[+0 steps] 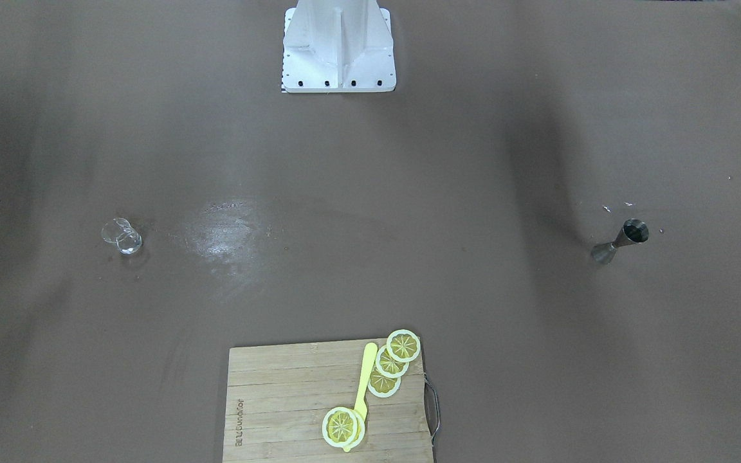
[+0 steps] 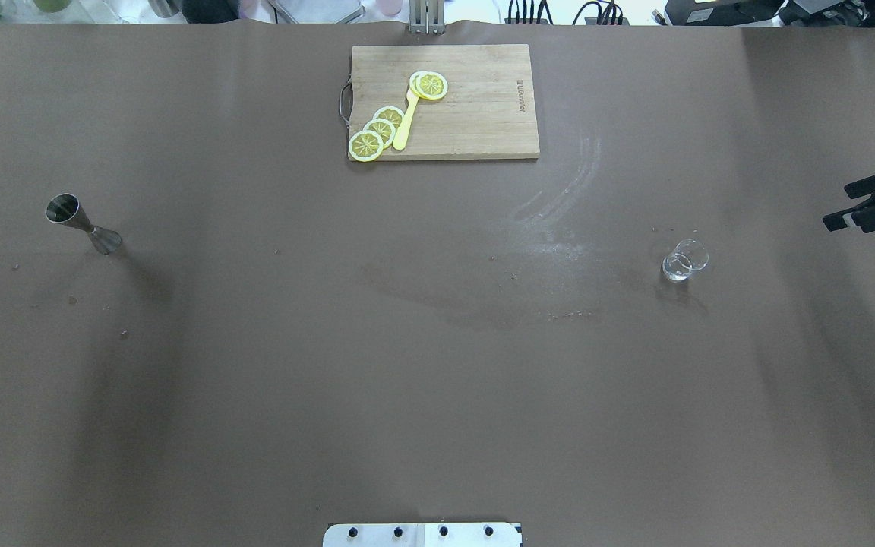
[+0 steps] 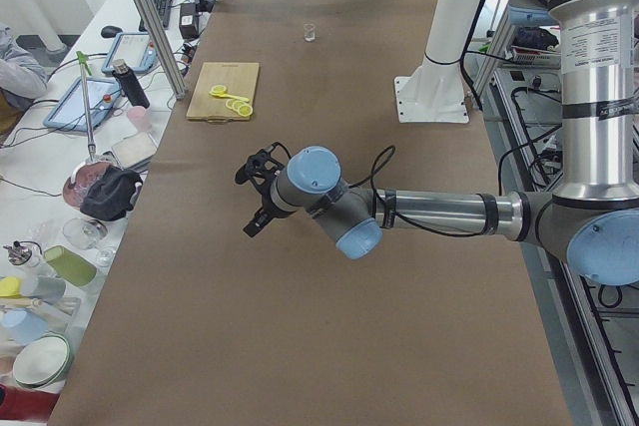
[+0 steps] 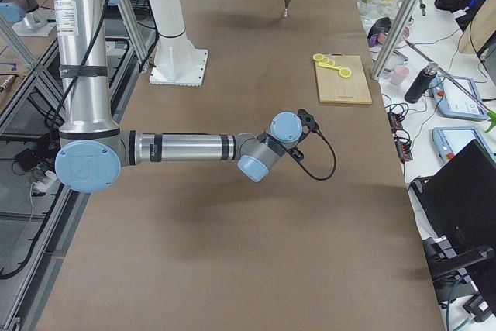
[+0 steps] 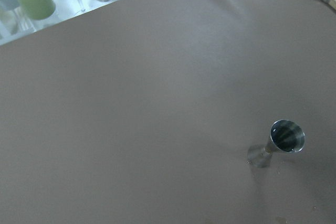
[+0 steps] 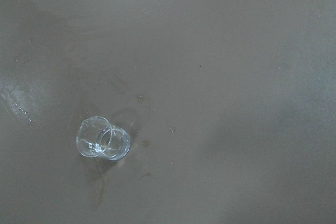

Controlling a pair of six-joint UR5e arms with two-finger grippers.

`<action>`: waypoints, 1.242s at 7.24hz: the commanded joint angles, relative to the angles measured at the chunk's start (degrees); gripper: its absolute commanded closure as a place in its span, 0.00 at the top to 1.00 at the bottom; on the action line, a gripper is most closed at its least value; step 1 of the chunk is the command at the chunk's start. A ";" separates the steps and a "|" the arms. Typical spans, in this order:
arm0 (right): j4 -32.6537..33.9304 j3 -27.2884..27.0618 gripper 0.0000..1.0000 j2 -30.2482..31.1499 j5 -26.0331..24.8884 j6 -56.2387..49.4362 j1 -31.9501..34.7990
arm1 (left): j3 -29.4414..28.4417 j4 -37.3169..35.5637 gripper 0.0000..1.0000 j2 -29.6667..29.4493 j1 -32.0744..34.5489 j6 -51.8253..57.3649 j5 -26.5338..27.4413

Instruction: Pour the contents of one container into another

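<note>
- the right hand [image 2: 848, 207] hangs at the right edge of the overhead view. its two black fingers stand apart, there is nothing between them, and it touches nothing.
- the left hand [image 3: 250, 202] shows only in the view from the left end, on the near arm above the brown table [image 2: 407, 380]. from that view i cannot tell how far open it is. it does not seem to carry anything.
- the small clear glass cup [image 2: 685, 260] stands on the table on the robot's right side, near the right hand but apart from it.
- the steel double-cone measuring cup [image 2: 82, 224] stands upright on the table on the robot's left side, well apart from the glass cup.
- the right wrist view looks down on the glass cup [image 6: 103, 139], with wet marks on the table beside it. the left wrist view looks into the open top of the measuring cup [image 5: 278, 142]. neither wrist view shows fingers.
- the side views show both arms stretched over the table, which the overhead view does not.
- a bamboo cutting board [image 2: 475, 114] lies at the far edge, in the middle. on it are yellow lemon slices [image 2: 378, 131] and a yellow plastic utensil [image 2: 405, 121].
- the white robot base [image 1: 338, 51] stands at the near edge.
- nothing stands between the two cups.
</note>
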State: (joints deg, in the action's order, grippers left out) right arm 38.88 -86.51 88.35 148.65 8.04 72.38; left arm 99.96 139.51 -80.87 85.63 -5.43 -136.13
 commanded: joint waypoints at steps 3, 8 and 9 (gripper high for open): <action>-12.31 5.90 1.00 -2.38 0.41 -2.24 -1.00 | 4.62 10.41 0.99 4.49 -11.06 -3.68 18.92; -24.90 7.41 1.00 -3.71 -0.55 -15.37 -2.77 | 5.68 38.76 0.99 12.12 -43.81 -27.97 59.83; -25.00 7.67 1.00 -3.71 -0.90 -20.91 -3.64 | 4.90 41.95 0.99 13.10 -49.19 -31.02 66.46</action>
State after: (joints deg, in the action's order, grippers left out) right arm 14.66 -79.12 84.58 148.12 -6.46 69.45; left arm 105.38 176.00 -69.61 44.14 -33.88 -79.51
